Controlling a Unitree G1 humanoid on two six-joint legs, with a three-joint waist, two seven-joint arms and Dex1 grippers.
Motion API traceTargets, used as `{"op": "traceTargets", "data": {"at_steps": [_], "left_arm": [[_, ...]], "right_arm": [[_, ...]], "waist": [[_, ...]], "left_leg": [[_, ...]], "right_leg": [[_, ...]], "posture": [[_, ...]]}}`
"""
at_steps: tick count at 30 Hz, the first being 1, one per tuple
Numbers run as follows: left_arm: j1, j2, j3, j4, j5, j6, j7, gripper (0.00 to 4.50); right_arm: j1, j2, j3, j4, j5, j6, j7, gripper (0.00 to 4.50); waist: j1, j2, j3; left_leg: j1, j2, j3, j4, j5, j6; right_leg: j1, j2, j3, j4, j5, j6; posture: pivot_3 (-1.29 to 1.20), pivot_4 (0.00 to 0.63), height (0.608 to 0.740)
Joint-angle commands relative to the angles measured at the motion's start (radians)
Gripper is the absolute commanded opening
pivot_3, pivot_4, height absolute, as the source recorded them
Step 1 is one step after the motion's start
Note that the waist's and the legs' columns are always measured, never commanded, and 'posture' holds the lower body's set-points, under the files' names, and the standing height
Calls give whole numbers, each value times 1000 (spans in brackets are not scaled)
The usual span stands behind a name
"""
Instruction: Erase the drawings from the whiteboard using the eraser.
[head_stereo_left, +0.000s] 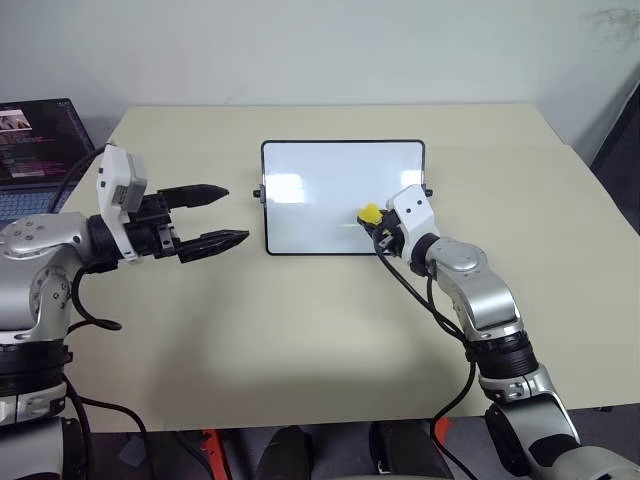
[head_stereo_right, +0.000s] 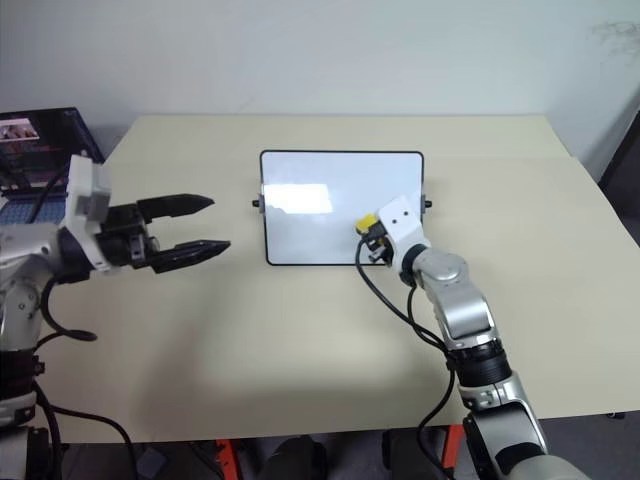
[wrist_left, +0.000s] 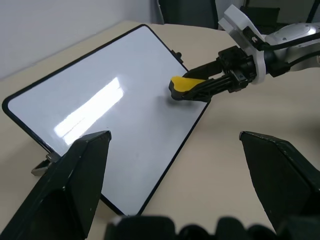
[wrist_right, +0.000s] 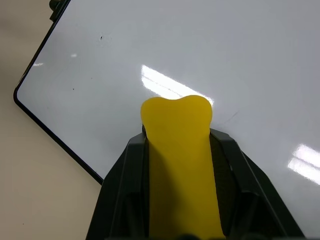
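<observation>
Whiteboard (head_stereo_left: 320, 190) stands propped up near the middle of the beige table (head_stereo_left: 300, 330), long side across, thin black frame, small black knobs on its side edges. Surface reads white with window glare on the upper left part. No digits readable on it; the right wrist view shows just a couple of tiny dark specks and one faint thin stroke just beside the eraser tip.

Eraser (head_stereo_left: 369, 213), yellow block, is pinched in the right gripper (head_stereo_left: 378, 228), black fingers (wrist_right: 125, 180) pressed against both its sides. In the left wrist view it is held just off the board surface near the board's right edge, toward the lower right corner. The yellow end sticks out past the fingertips and looks squashed into a rounded notch shape in the right wrist view. Right arm reaches in from the lower right, gripper pointing forward and left, roughly level.

Left gripper (head_stereo_left: 218, 216) hovers over bare table to the left of the board, well apart from it, fingers (head_stereo_left: 195, 192) spread wide, nothing between them, pointing right toward the board's left edge.

Laptop (head_stereo_left: 35, 150) sits open at the far left table edge, screen lit, partly cut off.
</observation>
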Motion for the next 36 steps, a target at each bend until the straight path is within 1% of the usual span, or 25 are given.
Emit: {"op": "traceTargets", "data": {"at_steps": [1,6,10,13,18,25,31,36], "left_arm": [[-12,6,8,-8,0,-9,-8,4500],[-11,-8,-1,-17,-1,-4,1,4500],[-1,-31,-1,-40,-10,7,23,4500],[43,-71,-1,-94,-35,30,54,4500],[115,-118,0,-175,-68,61,78,4500],[191,-169,-19,-278,-113,94,101,4500],[183,-167,-44,-293,-121,114,92,4500],[159,-168,-50,-290,-119,125,96,4500]], "right_arm": [[3,-21,-32,-62,16,1,-13,1271],[50,-79,-105,-119,34,69,-28,1271],[91,-127,-156,-205,57,149,-37,1271],[138,-177,-221,-289,72,233,-46,1271],[215,-218,-270,-382,94,315,-65,1271],[336,-215,-339,-448,112,399,-105,1271],[345,-196,-367,-415,138,429,-139,1271],[328,-186,-368,-366,148,411,-159,1271]], "waist": [[0,0,0],[4,0,0],[8,0,0],[11,0,0],[11,0,0],[16,0,0],[16,0,0],[17,0,0]], "left_leg": [[0,0,0,0,0,0],[-1,0,0,0,0,0],[-1,0,0,0,0,0],[-1,0,0,0,0,0],[-1,0,0,0,0,0],[0,0,0,1,0,0],[2,0,0,1,0,0],[2,-1,0,1,0,0]], "right_leg": [[0,0,0,0,0,0],[0,0,0,0,0,0],[0,0,0,0,0,0],[0,0,0,0,0,0],[0,0,0,-1,0,0],[1,0,0,0,0,0],[3,0,0,0,0,0],[3,0,0,0,0,0]], "posture": [[0,150,740],[0,150,740],[0,150,740],[0,150,740],[0,150,740],[0,150,740],[0,150,740],[0,150,740]]}}
